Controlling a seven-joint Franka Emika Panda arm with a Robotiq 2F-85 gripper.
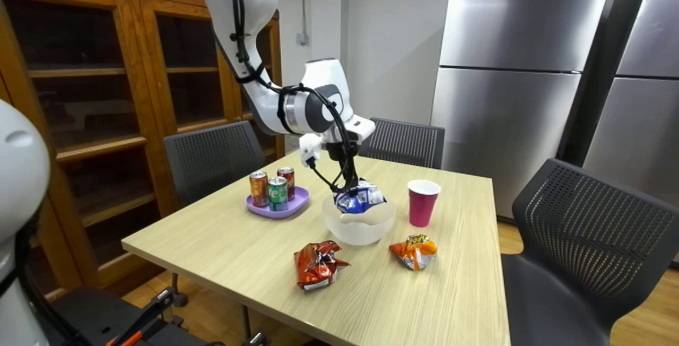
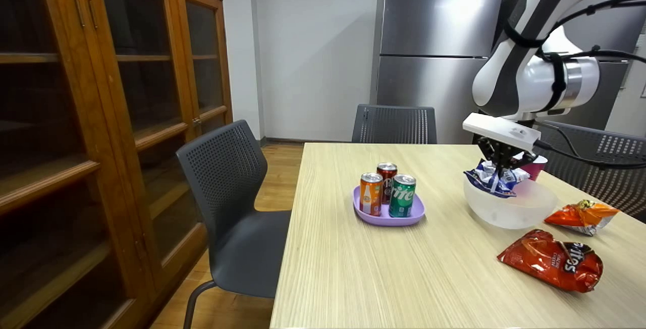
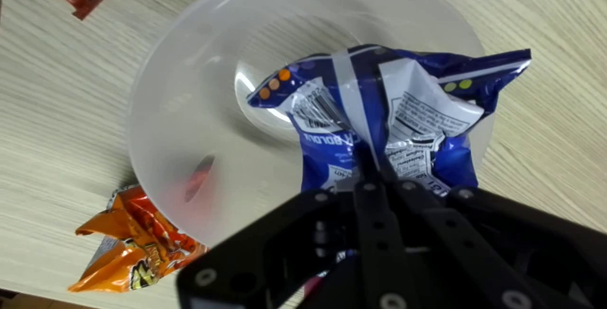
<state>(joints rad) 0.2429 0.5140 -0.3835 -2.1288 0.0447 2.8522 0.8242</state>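
Observation:
My gripper is shut on a crumpled blue and white snack bag. The bag hangs over the mouth of a translucent white bowl, toward one side of it. In both exterior views the bag overlaps the rim of the bowl. I cannot tell whether it touches the bowl. The gripper points down. The fingertips are partly hidden by folds of the bag. The bottom of the bowl shows no bag lying in it.
A red chip bag and an orange snack bag lie near the bowl. A pink cup stands close by. A purple tray holds an orange can, a green can and a dark red can. Chairs surround the table.

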